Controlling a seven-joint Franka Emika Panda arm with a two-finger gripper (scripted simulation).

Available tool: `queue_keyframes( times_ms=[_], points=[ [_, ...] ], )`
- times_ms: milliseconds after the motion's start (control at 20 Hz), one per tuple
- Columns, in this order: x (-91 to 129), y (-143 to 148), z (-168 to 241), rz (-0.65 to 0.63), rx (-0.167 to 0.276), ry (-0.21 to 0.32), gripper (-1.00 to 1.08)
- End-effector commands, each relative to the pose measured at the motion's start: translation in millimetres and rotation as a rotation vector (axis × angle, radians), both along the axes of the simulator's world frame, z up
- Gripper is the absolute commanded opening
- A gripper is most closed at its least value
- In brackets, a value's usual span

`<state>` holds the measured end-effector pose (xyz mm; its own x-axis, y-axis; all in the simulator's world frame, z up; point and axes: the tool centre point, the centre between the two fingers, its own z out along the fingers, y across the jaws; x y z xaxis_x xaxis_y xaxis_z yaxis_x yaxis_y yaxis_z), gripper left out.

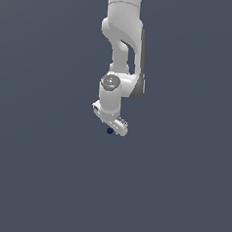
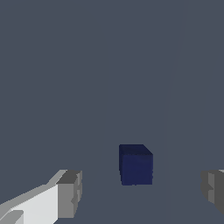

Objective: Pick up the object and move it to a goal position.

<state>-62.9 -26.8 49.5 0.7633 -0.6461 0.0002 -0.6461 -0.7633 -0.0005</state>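
Wrist view, navy cube (image 2: pixel 136 165) between the spread fingers (image 2: pixel 70 193) of the open hand (image 2: pixel 142 192), untouched, plain grey surroundings

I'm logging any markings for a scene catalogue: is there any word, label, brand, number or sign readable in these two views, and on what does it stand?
None: no text, number or sign can be read in either view.
The cube shows plain dark blue faces.
The gripper with its grey fingers and the white arm carry no readable marking.
The grey ground is bare of writing.
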Motion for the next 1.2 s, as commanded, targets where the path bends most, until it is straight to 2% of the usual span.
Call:
queue_keyframes(
  times_ms=[0, 450, 500, 1150],
  points=[
    [-0.9, -0.1, -12.0, -0.001, 0.0, 0.001, 1.0],
    [-0.6, -0.2, -36.3, -0.004, 0.0, 0.001, 1.0],
    [-0.6, -0.2, -36.3, -0.004, 0.0, 0.001, -1.0],
    [-0.3, 2.6, -33.8, -0.004, 0.0, 0.001, -1.0]
  ],
)
